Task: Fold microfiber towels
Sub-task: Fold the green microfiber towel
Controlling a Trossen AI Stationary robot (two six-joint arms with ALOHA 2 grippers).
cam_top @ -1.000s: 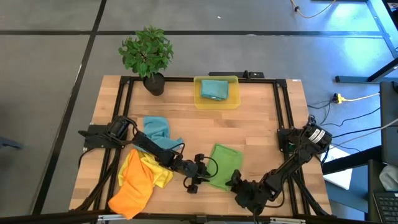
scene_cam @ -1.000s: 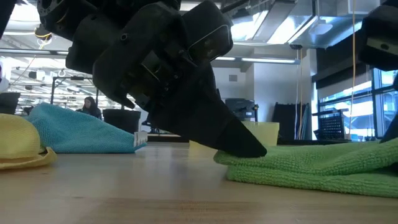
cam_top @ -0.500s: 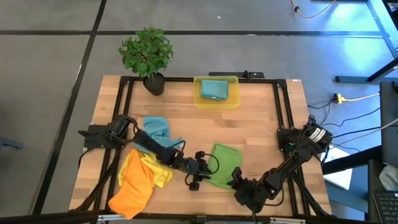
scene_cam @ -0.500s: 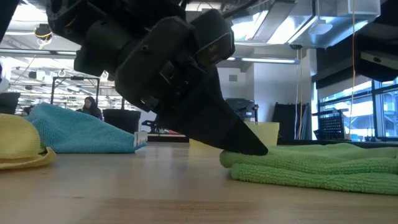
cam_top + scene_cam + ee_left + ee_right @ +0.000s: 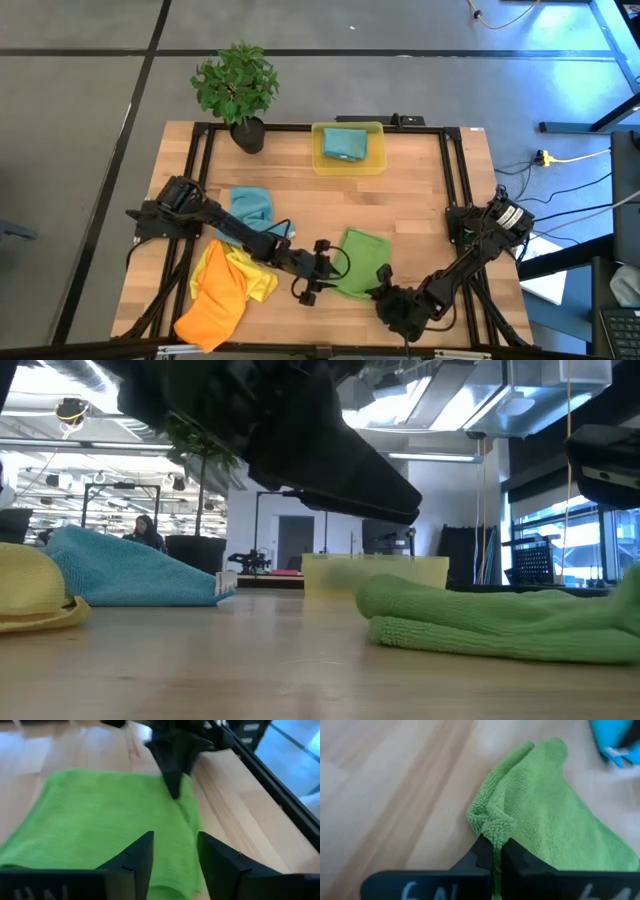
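Note:
A green microfiber towel (image 5: 360, 262) lies folded on the wooden table, near the front right. My left gripper (image 5: 175, 860) hangs open just above the towel's left part, clear of it, as the low view shows (image 5: 300, 440). My right gripper (image 5: 383, 283) is shut on the towel at its near right corner and also shows in the left wrist view (image 5: 174, 775). Left of them lie a teal-blue towel (image 5: 252, 205), a yellow towel (image 5: 245, 278) and an orange towel (image 5: 212, 308), all crumpled. My right gripper pinches a bunched corner of the green towel (image 5: 492, 834) between its two shut fingers, which take in several layers at a folded edge. The fingers slant down from the table's near right side. The corner is puckered at the fingers; the towel's other parts lie on the table.
A translucent yellow bin (image 5: 322, 150) with a teal cloth in it stands at the far edge, with a potted plant (image 5: 238, 85) to its left. A black frame rail (image 5: 452, 180) runs along the table's sides. Bare wood lies between the bin and the green towel.
My left gripper has risen from the green towel's left edge, where its fingertip rested, and now hangs clear above it. The towel's left edge has stayed flat on the table.

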